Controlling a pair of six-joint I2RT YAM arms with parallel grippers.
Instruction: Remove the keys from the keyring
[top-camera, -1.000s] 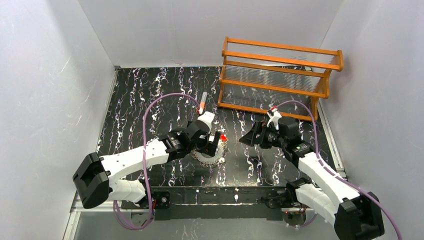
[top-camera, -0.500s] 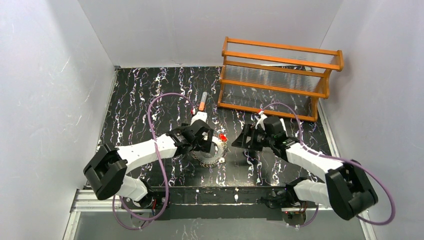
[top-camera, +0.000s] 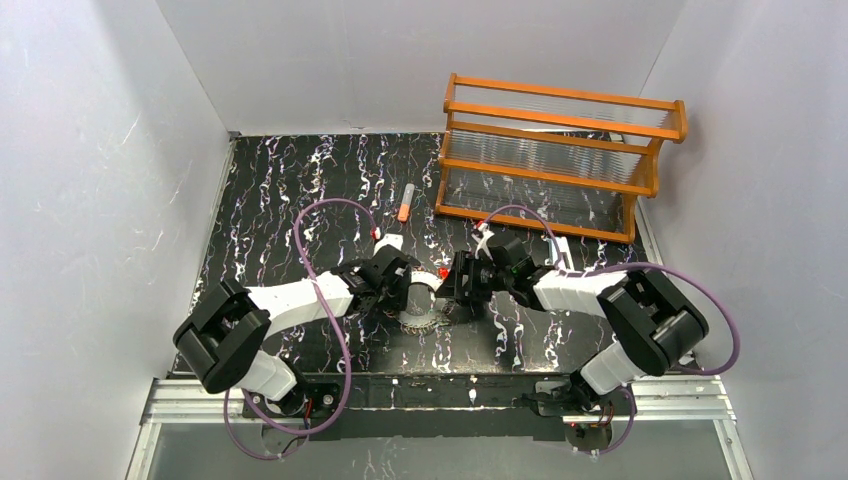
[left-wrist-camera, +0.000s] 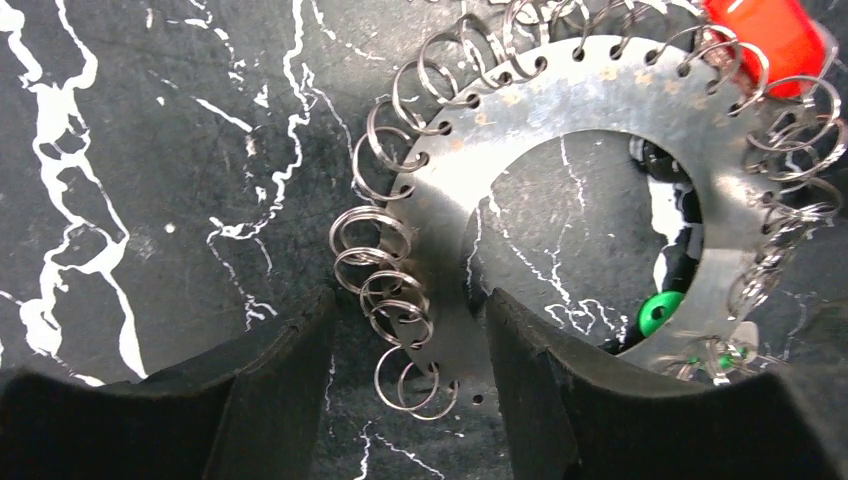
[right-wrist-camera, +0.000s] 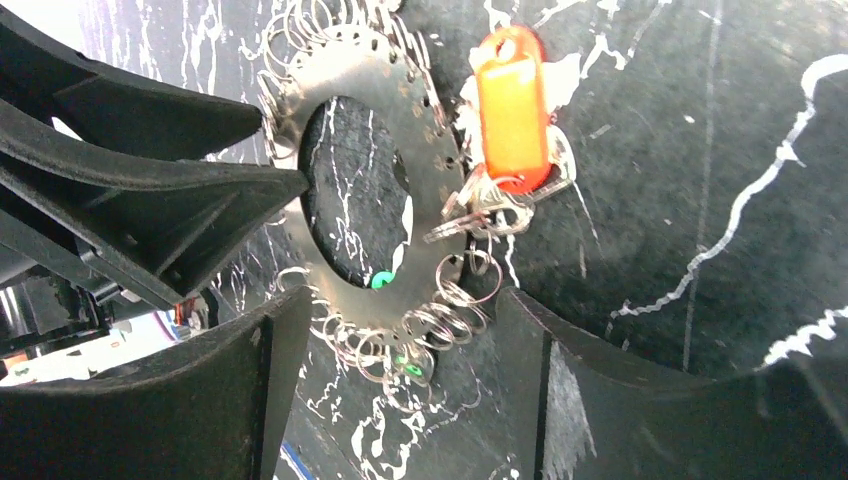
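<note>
The keyring (top-camera: 420, 318) lies flat on the black marbled table, a grey metal disc (left-wrist-camera: 590, 110) with a round hole and many small split rings on its rim. My left gripper (top-camera: 403, 290) (left-wrist-camera: 410, 310) is closing on the disc's band, one finger in the hole and one outside. The red key (top-camera: 443, 273) (right-wrist-camera: 512, 110) hangs at the far rim. A green key (left-wrist-camera: 660, 310) and a dark-and-white key (left-wrist-camera: 670, 200) show through the hole. My right gripper (top-camera: 456, 283) (right-wrist-camera: 402, 300) is open, straddling the rim rings and a second green piece (right-wrist-camera: 405, 368).
An orange wooden rack (top-camera: 560, 150) stands at the back right. An orange-and-grey tube (top-camera: 405, 203) lies behind the keyring. White walls close in the left, back and right. The left gripper's fingers (right-wrist-camera: 200, 200) fill the left of the right wrist view.
My right gripper has moved left from the table's right half up to the keyring. My left gripper has settled lower onto the ring. The ring has stayed in place.
</note>
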